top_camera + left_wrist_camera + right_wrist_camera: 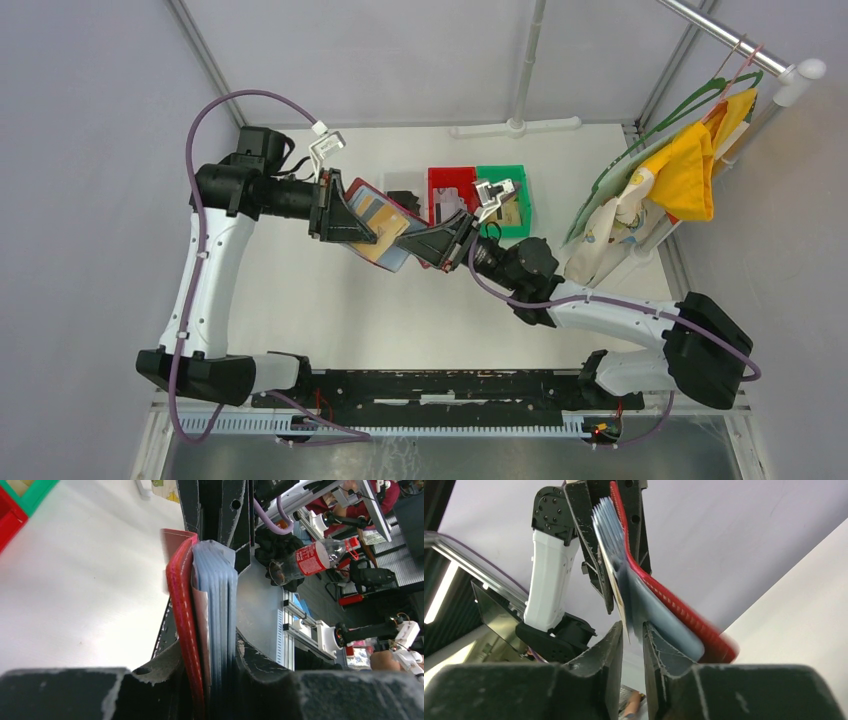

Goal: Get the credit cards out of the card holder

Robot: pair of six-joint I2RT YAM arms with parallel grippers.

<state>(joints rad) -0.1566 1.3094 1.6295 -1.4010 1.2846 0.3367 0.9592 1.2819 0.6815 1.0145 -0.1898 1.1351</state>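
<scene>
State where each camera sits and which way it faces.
Top external: above, behind the bases, looking down on the table; left arm and right arm show.
Left wrist: looks along the left gripper at the card holder, clamped edge-on.
Right wrist: looks past the right gripper toward the left arm.
Shared: all show the card holder.

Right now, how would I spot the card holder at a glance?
On the white table, find where the left arm and right arm meet, near the red bin and green bin. The card holder is held up there: a dark-red folding wallet with grey sleeves, not an open box.
</scene>
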